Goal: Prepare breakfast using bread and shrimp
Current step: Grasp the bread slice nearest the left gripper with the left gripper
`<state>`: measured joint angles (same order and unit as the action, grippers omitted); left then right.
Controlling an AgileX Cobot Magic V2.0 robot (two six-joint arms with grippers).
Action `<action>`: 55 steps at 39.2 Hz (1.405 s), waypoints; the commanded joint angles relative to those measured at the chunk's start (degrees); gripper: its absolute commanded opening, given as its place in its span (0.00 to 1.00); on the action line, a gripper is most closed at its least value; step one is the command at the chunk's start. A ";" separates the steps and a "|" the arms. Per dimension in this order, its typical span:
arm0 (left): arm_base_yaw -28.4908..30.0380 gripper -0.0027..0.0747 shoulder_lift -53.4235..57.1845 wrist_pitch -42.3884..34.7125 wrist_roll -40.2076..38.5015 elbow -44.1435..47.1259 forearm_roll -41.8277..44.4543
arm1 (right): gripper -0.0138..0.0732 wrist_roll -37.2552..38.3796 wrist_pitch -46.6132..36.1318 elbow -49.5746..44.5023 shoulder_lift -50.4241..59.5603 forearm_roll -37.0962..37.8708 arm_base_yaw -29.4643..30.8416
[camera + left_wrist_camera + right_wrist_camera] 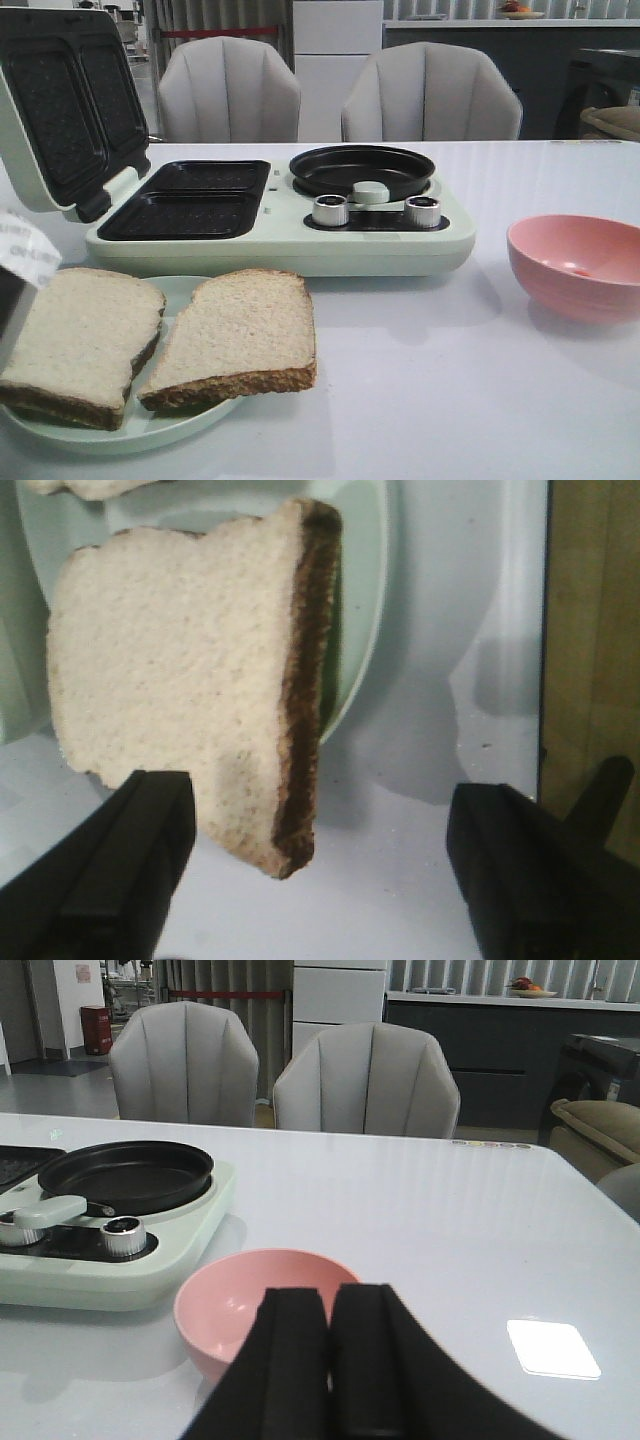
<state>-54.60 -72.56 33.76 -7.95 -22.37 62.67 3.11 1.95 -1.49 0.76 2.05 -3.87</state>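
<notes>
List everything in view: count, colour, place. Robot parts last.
Wholemeal bread slices with brown crusts: 2, light beige, side by side on the plate, near left.
Round plate: 1, pale green, under the bread.
Breakfast maker appliance: 1, pale green, lid open, black sandwich plates on the left, mid-table.
Round frying pan: 1, black, on the appliance's right side.
Knobs: 2, silver, on the appliance's front.
Ceramic-looking bowl: 1, pink, right of the appliance; small orange-red speck inside, possibly the shrimp.
Upholstered chairs: 2, grey, behind the table.
Table: 1, white.
Left tool: black, open, over the nearer slice's edge.
Right tool: black, shut, in front of the bowl.
</notes>
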 commanded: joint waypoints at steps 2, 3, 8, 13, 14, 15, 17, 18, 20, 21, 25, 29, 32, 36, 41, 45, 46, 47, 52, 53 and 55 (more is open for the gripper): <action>-0.12 0.76 -2.07 0.21 -0.41 -1.62 2.88 | 0.33 -0.20 -5.01 0.91 0.75 0.85 0.09; 0.03 0.76 -2.38 0.21 -0.41 -1.62 3.01 | 0.33 -0.20 -5.01 0.91 0.75 0.85 0.09; 1.52 0.76 -3.67 0.48 -0.61 -1.62 5.03 | 0.33 -0.20 -5.01 0.91 0.75 0.85 0.09; 3.32 0.76 -4.33 0.58 -0.74 -1.62 7.35 | 0.33 -0.20 -5.01 0.91 0.75 0.85 0.09; 3.72 0.76 -4.43 0.58 -0.74 -1.62 8.06 | 0.33 -0.20 -5.01 0.91 0.75 0.85 0.09; 4.09 0.76 -4.56 0.47 -0.74 -1.62 8.70 | 0.33 -0.20 -5.01 0.91 0.75 0.85 0.09; 4.62 0.76 -4.83 0.35 -0.87 -1.66 9.79 | 0.33 -0.20 -5.01 0.91 0.75 0.85 0.09; 5.02 0.76 -4.97 0.25 -0.87 -1.66 10.61 | 0.33 -0.20 -5.01 0.91 0.75 0.85 0.09; 5.65 0.76 -5.08 -0.36 -0.87 -1.76 11.68 | 0.33 -0.20 -5.01 0.91 0.75 0.85 0.09; 6.18 0.76 -5.34 -0.70 -0.87 -1.76 12.36 | 0.33 -0.20 -5.01 0.91 0.75 0.85 0.09; 7.55 0.76 -5.58 -2.14 -0.95 -2.31 14.15 | 0.33 -0.20 -5.01 0.91 0.75 0.85 0.09; 8.87 0.69 -6.60 -3.20 -0.95 -3.64 15.35 | 0.33 -0.20 -5.01 0.91 0.75 0.85 0.09; 9.80 0.63 -7.71 -3.98 -0.95 -4.87 15.60 | 0.33 -0.20 -5.01 0.91 0.75 0.85 0.09; 11.19 0.57 -10.07 -3.85 -0.95 -6.51 15.60 | 0.33 -0.20 -5.01 0.91 0.75 0.85 0.09; 12.22 0.52 -12.07 -2.69 -0.95 -7.45 15.68 | 0.33 -0.20 -5.01 0.91 0.75 0.85 0.09; 12.26 0.41 -12.07 -2.69 -0.95 -7.74 15.68 | 0.33 -0.20 -5.01 0.91 0.75 0.85 0.09; 12.26 0.38 -11.95 -2.55 -0.95 -7.88 15.68 | 0.33 -0.20 -5.01 0.91 0.75 0.85 0.09; 12.26 0.35 -11.95 -2.25 -0.95 -7.97 15.53 | 0.33 -0.20 -5.01 0.91 0.75 0.85 0.09; 12.14 0.21 -10.55 -0.03 -0.95 -8.19 15.43 | 0.33 -0.20 -5.01 0.91 0.75 0.85 0.09; 11.98 0.19 -9.89 0.36 -0.95 -8.19 15.43 | 0.33 -0.20 -5.01 0.91 0.75 0.85 0.09; 11.65 0.18 -8.51 0.58 -0.95 -8.19 15.43 | 0.33 -0.20 -5.01 0.91 0.75 0.85 0.09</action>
<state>-42.50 -84.76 31.57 -8.16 -29.00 76.91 3.11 1.95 -1.49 0.76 2.05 -3.87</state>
